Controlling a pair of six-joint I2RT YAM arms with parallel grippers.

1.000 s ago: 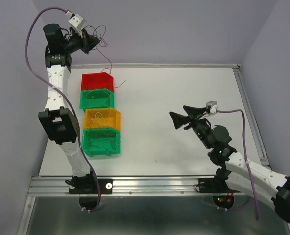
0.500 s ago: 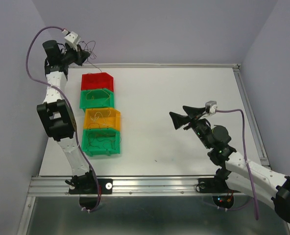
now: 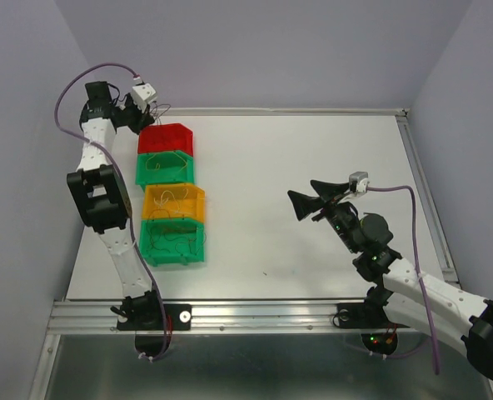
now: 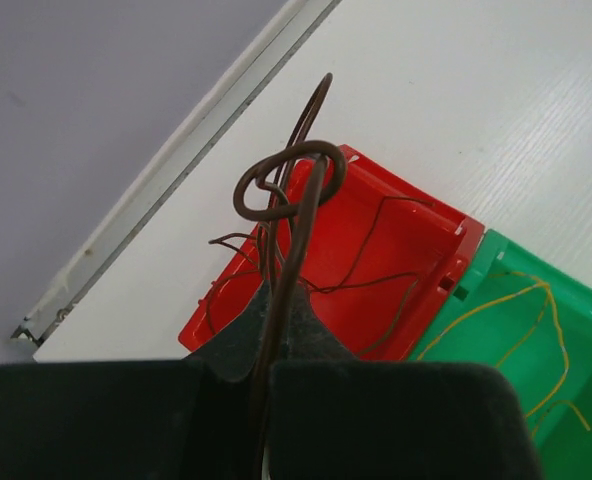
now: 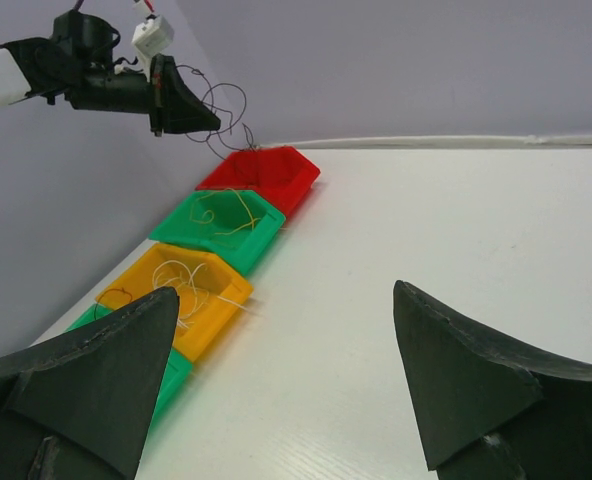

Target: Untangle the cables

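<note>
The left fingers (image 4: pixel 294 325) are pressed together on a dark red cable (image 4: pixel 288 178). Its curled end sticks out in front of them, over the corner of the red bin (image 4: pixel 431 235), where more thin strands (image 4: pixel 376 285) lie. I think the danger is that the curl hooks into those strands, or clings to the fingers at release and slips over the rim onto the counter (image 4: pixel 496 90). The left arm reaches far along the wall, with the wrist bent down toward the bin. The right fingers (image 3: pixel 306 200) are spread wide and empty, high over the counter and well apart from the bin.
</note>
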